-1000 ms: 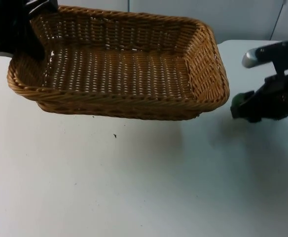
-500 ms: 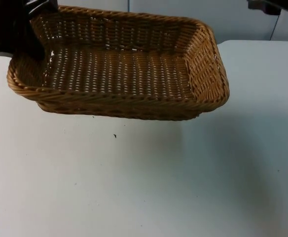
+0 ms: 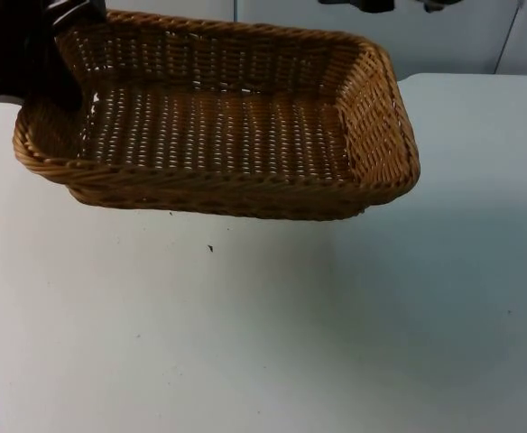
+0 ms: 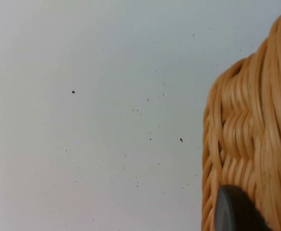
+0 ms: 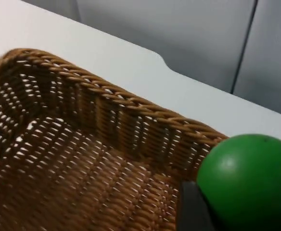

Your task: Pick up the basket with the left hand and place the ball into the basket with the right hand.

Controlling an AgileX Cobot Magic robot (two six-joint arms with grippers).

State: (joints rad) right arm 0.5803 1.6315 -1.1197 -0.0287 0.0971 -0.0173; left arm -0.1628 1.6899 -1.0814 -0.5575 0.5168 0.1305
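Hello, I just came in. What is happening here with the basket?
The left gripper holds the wicker basket by one corner, lifted above the white table. The right gripper carries the green ball above the basket, near its far rim, as the right wrist view shows. The basket has nothing in it, so the ball is not yet dropped.

A white table top [image 3: 245,343] with a few tiny dark specks fills the scene under soft, even light. A faint shadow lies across its middle. Behind it stands a grey partition wall [image 3: 444,41], divided by a thin vertical seam.
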